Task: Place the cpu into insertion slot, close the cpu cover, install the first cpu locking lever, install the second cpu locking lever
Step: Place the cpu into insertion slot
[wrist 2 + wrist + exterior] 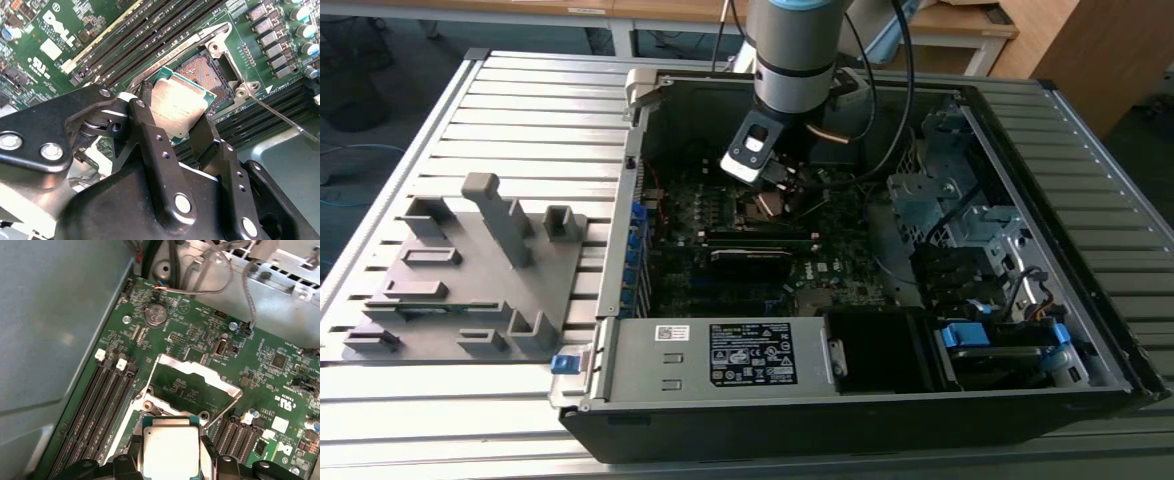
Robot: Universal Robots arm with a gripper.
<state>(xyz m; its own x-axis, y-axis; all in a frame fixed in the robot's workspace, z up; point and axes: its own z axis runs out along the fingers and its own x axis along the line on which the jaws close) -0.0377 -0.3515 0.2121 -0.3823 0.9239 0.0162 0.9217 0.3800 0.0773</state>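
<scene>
Gripping the cpu, gripper hangs over insertion slot, cpu cover up; PC case on slatted table, desks behind.

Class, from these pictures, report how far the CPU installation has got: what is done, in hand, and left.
Done: the cpu is picked up, clamped between the jaws. In hand: placing it; it hangs at the bare insertion slot, not seated. Left: seating the cpu, lowering the cover and latching the lever; the cpu cover stands raised and a locking lever sticks out unlatched.
</scene>
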